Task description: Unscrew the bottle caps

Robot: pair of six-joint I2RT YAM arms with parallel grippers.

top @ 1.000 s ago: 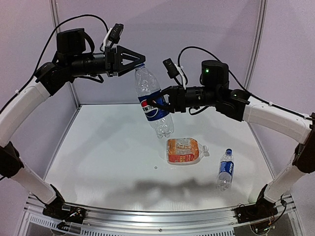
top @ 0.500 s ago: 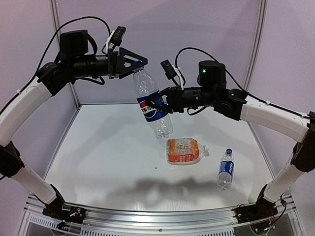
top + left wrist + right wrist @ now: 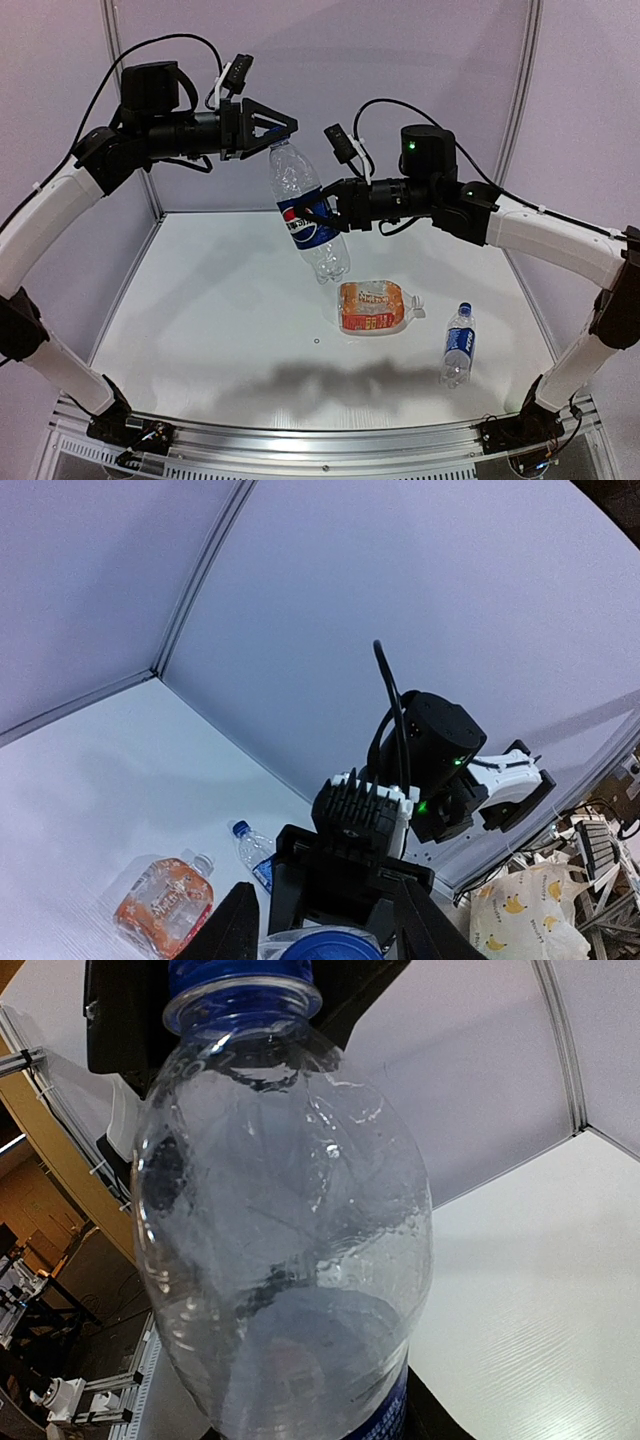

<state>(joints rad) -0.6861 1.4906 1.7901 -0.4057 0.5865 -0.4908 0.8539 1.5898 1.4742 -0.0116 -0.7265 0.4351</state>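
Above the 12 o'clock side of the table [image 3: 200,320], the large clear bottle [image 3: 300,195] hangs tilted with its neck toward 11 o'clock. The right hand [image 3: 322,212] is clamped round its blue label, likely to stop it turning. The left hand [image 3: 278,135] straddles the blue cap [image 3: 325,947], but I cannot tell whether it pinches. The cap is round and deep blue and sits on the neck. A squat orange bottle [image 3: 373,307] lies at 3 o'clock and a slim bottle [image 3: 458,345] at 4.

A robotics lab is indicated by the white counter [image 3: 200,320], enclosed by plain panels [image 3: 330,50] on aluminium framing [image 3: 300,437].
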